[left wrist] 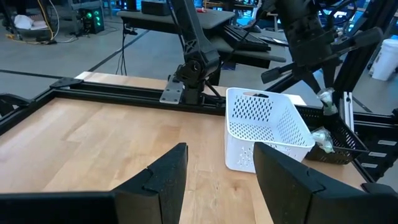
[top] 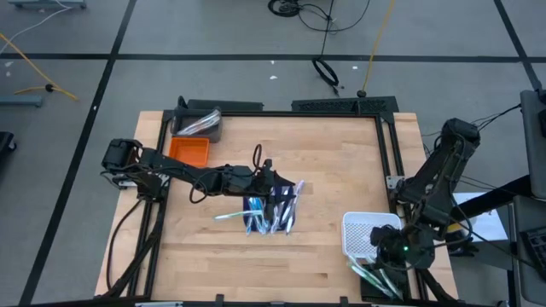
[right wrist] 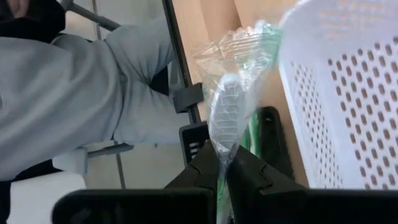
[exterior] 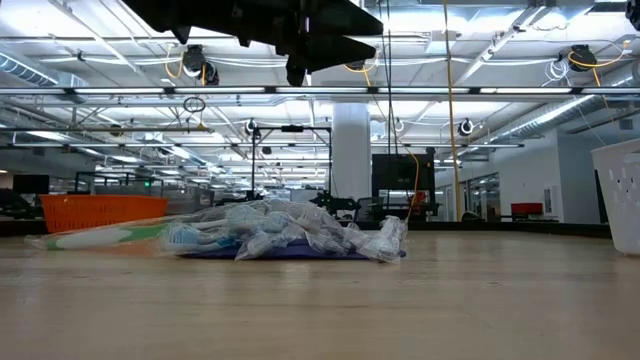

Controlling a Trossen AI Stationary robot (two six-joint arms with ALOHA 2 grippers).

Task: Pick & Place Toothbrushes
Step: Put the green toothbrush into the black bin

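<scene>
While left gripper [top: 275, 189] jaws gape empty over wood table [top: 341, 170], right gripper [right wrist: 225, 163] pinches wrapped toothbrush [right wrist: 227, 118].

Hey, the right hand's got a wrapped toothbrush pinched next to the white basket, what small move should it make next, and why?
Probably open the right hand about where it is, over the black basket. It is shut on a wrapped toothbrush that sits beside the white basket's wall, at the table edge, above the black basket. The left hand is open over the pile of toothbrushes.

Pale wooden surface [top: 333, 247], black-framed. Orange plastic tray [top: 188, 152] at my far left corner; white perforated plastic basket [top: 365, 232] near right edge. Grey-trousered person [right wrist: 74, 93] beyond.
</scene>
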